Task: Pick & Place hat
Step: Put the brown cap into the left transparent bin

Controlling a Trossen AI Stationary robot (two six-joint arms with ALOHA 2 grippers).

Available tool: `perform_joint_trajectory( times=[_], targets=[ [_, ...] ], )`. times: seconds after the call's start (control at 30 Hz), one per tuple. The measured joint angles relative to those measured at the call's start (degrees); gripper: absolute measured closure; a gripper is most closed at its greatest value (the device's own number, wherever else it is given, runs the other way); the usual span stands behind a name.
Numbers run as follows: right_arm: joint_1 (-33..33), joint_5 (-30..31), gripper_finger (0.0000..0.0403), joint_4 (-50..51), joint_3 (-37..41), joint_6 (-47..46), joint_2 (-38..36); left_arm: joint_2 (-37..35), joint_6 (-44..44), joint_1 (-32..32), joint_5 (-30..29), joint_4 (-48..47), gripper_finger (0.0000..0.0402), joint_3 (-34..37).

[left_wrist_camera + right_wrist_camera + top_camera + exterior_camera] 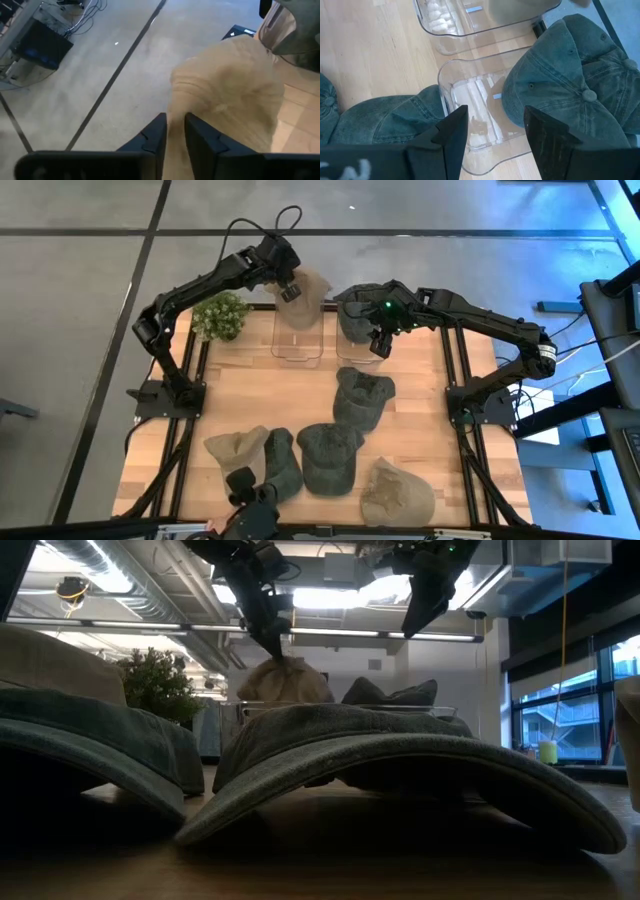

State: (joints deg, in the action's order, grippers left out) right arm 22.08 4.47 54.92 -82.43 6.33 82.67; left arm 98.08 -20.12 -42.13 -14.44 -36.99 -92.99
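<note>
Presently: left gripper (174,137), fingers narrowly apart with tan hat (303,292) cloth between them, at the left clear bin (297,340), far side of bench (300,395). Step judged: placing; next, part wider and lift clear. Right gripper (492,130), fingers apart, empty, over right clear bin (470,100) holding a green cap (570,75). More caps near.

A small potted plant (220,315) stands at the wooden table's (420,420) far left corner.
</note>
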Motion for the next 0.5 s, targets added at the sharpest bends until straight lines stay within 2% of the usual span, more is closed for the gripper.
perform_joint_trajectory(
  times=[0.17,0.37,0.5],
  targets=[
    [0.0,0.0,0.021,0.0,0.0,0.0,0.0,0.0,-0.4,0.0,-1.4,0.0,0.0308,0.0],
    [0.0,0.0,0.021,0.0,0.0,0.0,0.0,-0.2,-3.6,0.1,-9.3,1.1,0.0302,0.0],
    [0.0,0.0,0.021,0.0,0.0,0.0,0.0,-2.0,-2.5,1.0,-8.7,1.8,0.0302,0.0]
  ],
)
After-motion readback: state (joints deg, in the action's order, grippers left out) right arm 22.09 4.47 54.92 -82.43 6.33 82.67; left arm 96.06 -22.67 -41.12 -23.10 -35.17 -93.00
